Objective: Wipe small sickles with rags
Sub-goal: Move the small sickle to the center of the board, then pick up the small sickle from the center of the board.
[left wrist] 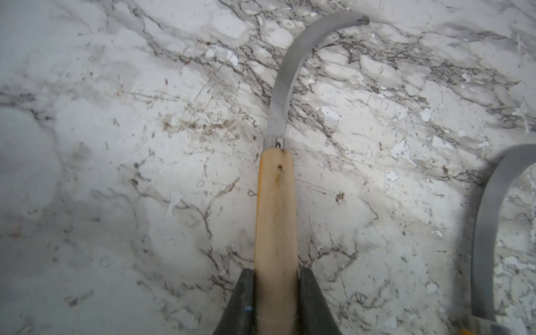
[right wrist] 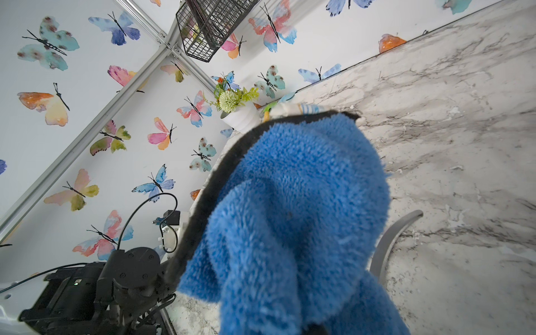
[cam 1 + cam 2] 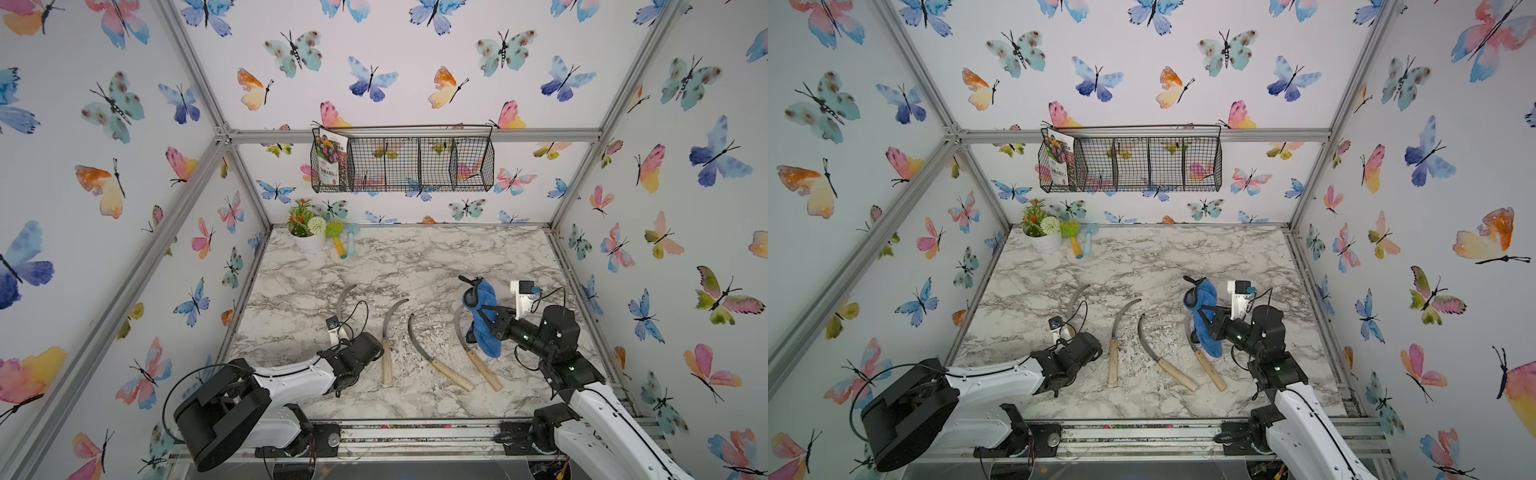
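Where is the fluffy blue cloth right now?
In both top views the blue cloth hangs from the right tool on the robot's right side. It partly covers the blade of the rightmost sickle.

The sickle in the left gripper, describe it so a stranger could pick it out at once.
On the marble table four sickles lie in a row. It is the end sickle on the left arm's side, farthest from the blue rag. Unlike the others, its wooden handle is clamped in the left gripper, hidden from above.
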Motion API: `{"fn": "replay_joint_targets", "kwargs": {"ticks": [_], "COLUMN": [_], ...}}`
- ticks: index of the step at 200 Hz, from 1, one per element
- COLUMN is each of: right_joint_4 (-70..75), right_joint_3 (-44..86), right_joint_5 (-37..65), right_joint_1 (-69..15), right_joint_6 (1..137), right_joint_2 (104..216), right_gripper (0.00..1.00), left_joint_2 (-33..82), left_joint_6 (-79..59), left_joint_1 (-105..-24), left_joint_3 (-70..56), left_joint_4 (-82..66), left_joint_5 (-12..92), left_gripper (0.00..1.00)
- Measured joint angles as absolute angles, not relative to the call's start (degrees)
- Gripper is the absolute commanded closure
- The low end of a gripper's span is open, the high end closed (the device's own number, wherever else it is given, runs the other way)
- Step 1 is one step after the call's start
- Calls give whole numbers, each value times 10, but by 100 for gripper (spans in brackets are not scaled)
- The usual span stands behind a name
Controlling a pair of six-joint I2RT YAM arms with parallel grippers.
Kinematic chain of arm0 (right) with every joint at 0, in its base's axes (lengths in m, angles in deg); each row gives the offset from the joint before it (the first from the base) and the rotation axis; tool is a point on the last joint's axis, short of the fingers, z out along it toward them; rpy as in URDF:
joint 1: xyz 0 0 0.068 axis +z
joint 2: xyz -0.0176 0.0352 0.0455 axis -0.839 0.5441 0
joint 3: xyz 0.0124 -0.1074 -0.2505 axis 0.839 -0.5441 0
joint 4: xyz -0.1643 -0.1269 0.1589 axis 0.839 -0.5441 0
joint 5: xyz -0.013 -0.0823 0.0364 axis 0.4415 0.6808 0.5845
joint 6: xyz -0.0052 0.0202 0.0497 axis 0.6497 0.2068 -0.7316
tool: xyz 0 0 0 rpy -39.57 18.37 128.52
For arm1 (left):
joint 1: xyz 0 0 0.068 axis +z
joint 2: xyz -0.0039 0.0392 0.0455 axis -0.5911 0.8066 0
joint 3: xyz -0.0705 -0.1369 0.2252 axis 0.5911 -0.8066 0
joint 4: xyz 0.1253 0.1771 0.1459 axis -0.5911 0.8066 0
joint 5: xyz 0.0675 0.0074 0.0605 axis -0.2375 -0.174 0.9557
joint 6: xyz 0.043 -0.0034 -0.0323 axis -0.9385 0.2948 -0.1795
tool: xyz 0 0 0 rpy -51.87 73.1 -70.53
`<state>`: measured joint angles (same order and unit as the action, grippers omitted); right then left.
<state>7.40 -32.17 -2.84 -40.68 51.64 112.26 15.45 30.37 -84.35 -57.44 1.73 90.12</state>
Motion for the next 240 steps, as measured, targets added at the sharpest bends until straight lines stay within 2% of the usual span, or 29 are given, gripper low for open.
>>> {"fn": "replay_joint_targets", "kwargs": {"ticks": [47, 62, 87, 109, 121, 155, 179, 198, 240], "right_joint_4": [74, 74, 74, 74, 74, 74, 75, 77, 77], "right_joint_3": [-322, -322, -322, -322, -322, -322, -323, -328, -330], "right_joint_5": [-26, -26, -26, -26, -26, -27, -27, -27, -29], "right_joint_1": [-407, -407, -407, -407, -407, -407, -407, -407, -407], "right_joint_6": [516, 516, 516, 516, 516, 516, 516, 515, 512], "right_joint_2": [1130, 1132, 1134, 1134, 1133, 1130, 1128, 1127, 1127], "right_gripper": [98, 98, 98, 98, 98, 98, 98, 98, 98], "left_joint_2": [177, 190, 208, 205, 195, 139, 116, 123, 172], "left_joint_6": [178, 152, 118, 106, 105, 129, 181, 227, 309], "left_joint_1": [-814, -801, -783, -782, -784, -801, -859, -896, -900], "left_joint_3": [-551, -551, -551, -549, -551, -555, -565, -578, -585], "left_joint_4": [-59, -78, -99, -98, -95, -68, -49, -36, -15], "left_joint_5": [868, 855, 836, 821, 816, 819, 841, 851, 894], "left_gripper": [70, 64, 45, 19, 13, 13, 17, 18, 21]}}
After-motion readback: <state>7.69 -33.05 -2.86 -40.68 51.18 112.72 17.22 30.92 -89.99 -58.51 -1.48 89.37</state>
